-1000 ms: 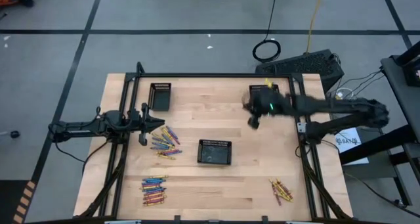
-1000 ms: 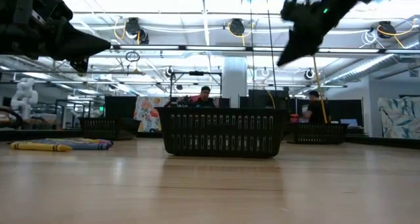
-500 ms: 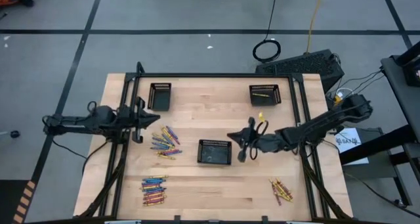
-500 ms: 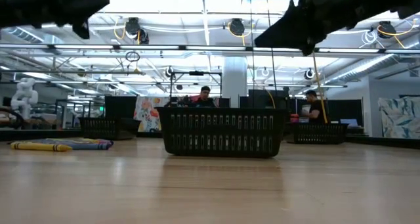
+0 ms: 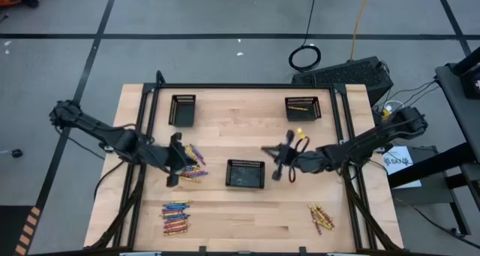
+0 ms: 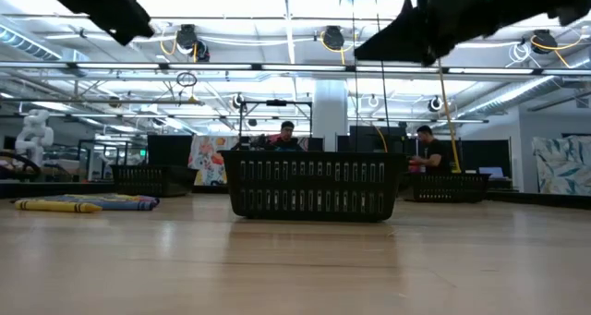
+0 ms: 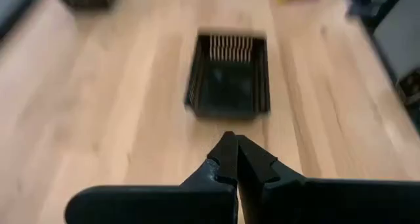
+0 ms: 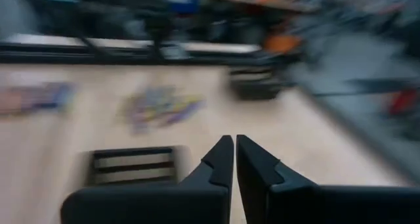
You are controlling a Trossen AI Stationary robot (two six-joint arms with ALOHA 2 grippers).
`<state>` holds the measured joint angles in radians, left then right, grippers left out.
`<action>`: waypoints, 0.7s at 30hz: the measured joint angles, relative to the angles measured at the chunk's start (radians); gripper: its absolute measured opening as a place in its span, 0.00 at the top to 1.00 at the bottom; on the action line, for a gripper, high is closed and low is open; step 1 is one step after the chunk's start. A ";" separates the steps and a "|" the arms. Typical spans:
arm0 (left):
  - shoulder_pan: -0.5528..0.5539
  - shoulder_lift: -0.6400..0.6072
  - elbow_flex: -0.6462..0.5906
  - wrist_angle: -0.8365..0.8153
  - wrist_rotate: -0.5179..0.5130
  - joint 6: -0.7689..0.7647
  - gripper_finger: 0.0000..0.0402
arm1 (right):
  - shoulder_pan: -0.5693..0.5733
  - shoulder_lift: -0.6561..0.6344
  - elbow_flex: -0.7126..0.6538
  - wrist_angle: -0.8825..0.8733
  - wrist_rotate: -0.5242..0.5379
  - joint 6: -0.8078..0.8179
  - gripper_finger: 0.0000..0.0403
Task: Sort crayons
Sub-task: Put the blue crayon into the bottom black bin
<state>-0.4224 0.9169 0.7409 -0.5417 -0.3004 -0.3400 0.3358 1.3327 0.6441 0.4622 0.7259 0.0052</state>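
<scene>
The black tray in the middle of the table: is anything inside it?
The middle tray looks empty: only dark mesh floor shows from above and in the left wrist view. Its near wall hides the inside in the low view.

The pale wooden desk point(image 5: 225, 211) carries three black mesh trays: one near the far left corner point(image 5: 182, 109), one near the far right corner point(image 5: 301, 108), and one in the middle point(image 5: 245, 173). Three groups of crayons lie on it: a loose heap left of the middle tray point(image 5: 189, 163), a row near the front left point(image 5: 175, 217), and a few near the front right point(image 5: 320, 218).
</scene>
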 joint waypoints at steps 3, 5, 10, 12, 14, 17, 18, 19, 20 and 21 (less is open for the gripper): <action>-0.032 0.067 0.092 -0.156 0.002 -0.179 1.00 | -0.009 -0.051 0.000 -0.008 0.138 -0.130 0.98; -0.041 0.102 0.133 -0.277 0.050 -0.325 1.00 | -0.022 -0.068 0.000 -0.008 0.165 -0.185 0.98; -0.084 0.155 0.143 -0.416 0.252 -0.707 1.00 | -0.067 -0.056 0.000 -0.011 0.159 -0.277 0.98; -0.127 0.183 0.134 -0.400 0.298 -0.804 1.00 | -0.083 -0.045 0.000 -0.013 0.159 -0.279 0.98; -0.176 0.217 0.134 -0.377 0.307 -0.831 1.00 | -0.096 -0.031 0.000 -0.017 0.137 -0.261 0.98; -0.240 0.283 0.134 -0.355 0.275 -0.839 1.00 | -0.104 -0.015 0.000 -0.035 0.075 -0.216 0.98; -0.257 0.306 0.134 -0.354 0.266 -0.861 1.00 | -0.104 -0.009 0.000 -0.035 0.053 -0.198 0.98; -0.274 0.330 0.134 -0.356 0.263 -0.889 1.00 | -0.104 -0.006 0.000 -0.034 0.036 -0.184 0.98; -0.291 0.357 0.134 -0.364 0.264 -0.907 1.00 | -0.103 -0.005 0.000 -0.032 0.028 -0.176 0.98; -0.305 0.380 0.134 -0.369 0.265 -0.906 1.00 | -0.103 -0.004 0.000 -0.029 0.028 -0.175 0.98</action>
<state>-0.7272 1.2971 0.8749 -0.9104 -0.0353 -1.2461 0.2329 1.3285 0.6441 0.4334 0.7540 -0.1696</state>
